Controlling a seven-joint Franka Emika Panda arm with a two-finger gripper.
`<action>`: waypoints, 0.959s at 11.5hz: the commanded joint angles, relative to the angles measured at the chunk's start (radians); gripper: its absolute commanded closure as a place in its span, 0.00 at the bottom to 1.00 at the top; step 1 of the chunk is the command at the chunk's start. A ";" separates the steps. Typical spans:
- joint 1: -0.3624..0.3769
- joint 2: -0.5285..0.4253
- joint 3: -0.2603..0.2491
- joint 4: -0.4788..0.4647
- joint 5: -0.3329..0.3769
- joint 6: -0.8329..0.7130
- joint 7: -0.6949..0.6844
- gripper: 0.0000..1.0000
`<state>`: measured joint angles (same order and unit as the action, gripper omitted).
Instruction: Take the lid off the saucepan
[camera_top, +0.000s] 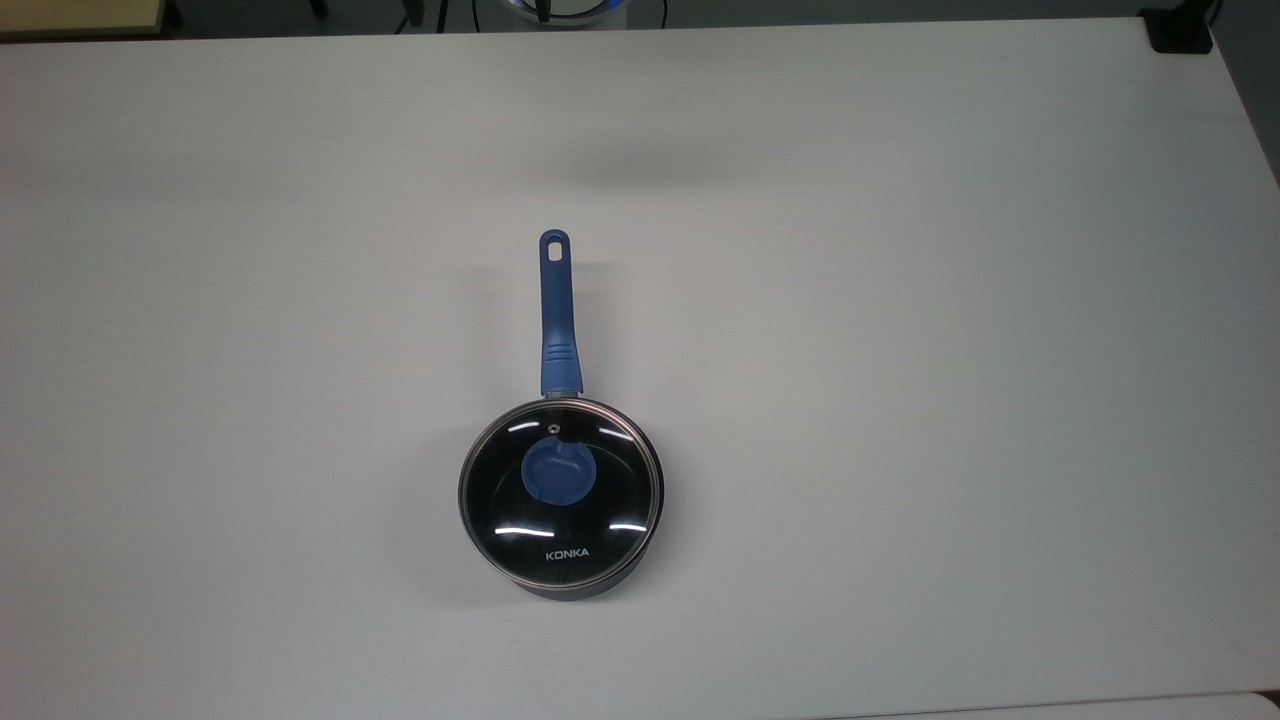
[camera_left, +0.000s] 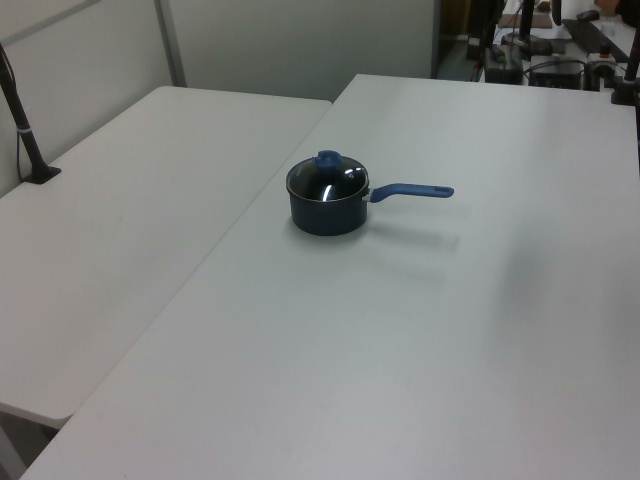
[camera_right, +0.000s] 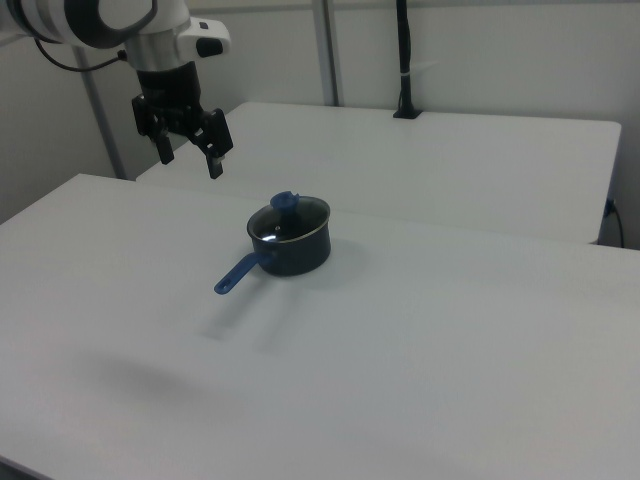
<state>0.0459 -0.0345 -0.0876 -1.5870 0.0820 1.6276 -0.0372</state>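
1. A second white table (camera_left: 120, 200) adjoins the tabletop (camera_top: 900, 400); a black post (camera_right: 404, 60) stands on it.
2. The hand (camera_right: 190, 150) hangs spread, well apart from the pan (camera_right: 290, 250).
3. The glass lid (camera_top: 560, 490), blue-knobbed, sits on the pan mid-tabletop.

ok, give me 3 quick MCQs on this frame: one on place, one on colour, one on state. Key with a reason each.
1. In the top view, the saucepan handle points toward:
A. the top view's top
B. the top view's bottom
C. the top view's right

2. The knob on the lid is:
A. red
B. blue
C. white

3. The gripper is:
A. shut on the knob
B. holding the lid aloft
C. open, up in the air away from the saucepan

Key:
1 A, the handle runs up from the rim.
2 B, the knob matches the blue handle.
3 C, in the right view its fingers are spread and hold nothing.
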 joint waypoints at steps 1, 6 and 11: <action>0.017 -0.035 -0.015 -0.044 0.001 0.015 -0.024 0.00; 0.019 -0.010 -0.009 -0.044 -0.015 0.029 -0.013 0.00; 0.045 0.051 -0.006 -0.053 -0.047 0.269 0.119 0.01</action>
<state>0.0690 -0.0203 -0.0872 -1.6307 0.0627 1.7917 -0.0064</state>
